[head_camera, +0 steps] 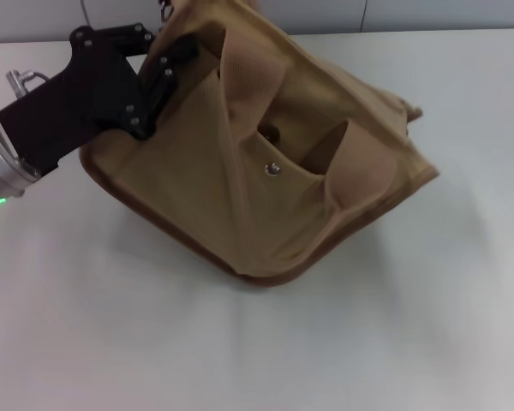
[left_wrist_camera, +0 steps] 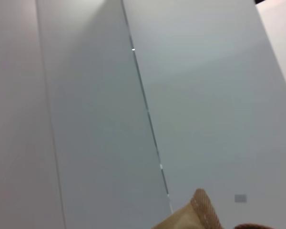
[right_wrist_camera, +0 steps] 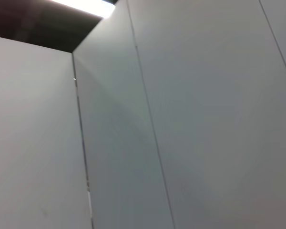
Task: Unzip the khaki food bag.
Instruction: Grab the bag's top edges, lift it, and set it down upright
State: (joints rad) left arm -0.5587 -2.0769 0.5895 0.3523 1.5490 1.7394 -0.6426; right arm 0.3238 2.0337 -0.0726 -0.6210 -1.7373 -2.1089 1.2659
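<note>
The khaki food bag (head_camera: 265, 163) is seen on the white bench (head_camera: 343, 342), toward the far middle, tipped over so its front pocket with the snap button (head_camera: 273, 169) faces up at the head camera. One webbing handle is draped across that face. The top of the bag is turned away toward the far edge, so the zipper line itself is not visible; a small metal piece (head_camera: 165, 10) is seen at the upper edge of the head view, possibly the pull, not confirmed.

The left end effector (head_camera: 176, 62) is located at the bag's far-left top corner, fingers pressed against the fabric there. Contact is evident, but whether the fingers are clamped on the pull or on cloth cannot be told. In the left wrist view only a strip of tan webbing (left_wrist_camera: 205, 212) against a wall panel is shown, so nothing is added there.

The right end effector is not seen in any view; only wall panels appear in the right wrist view, but that arm is moving.

Step judged: acquiring or just holding the zipper end at the top corner; unzipping not shown as started or finished.

Next move is judged to need a firm pinch on the pull, then a draw along the zipper line. With the bag tipped and unbraced, sliding of the whole bag is the risk.
</note>
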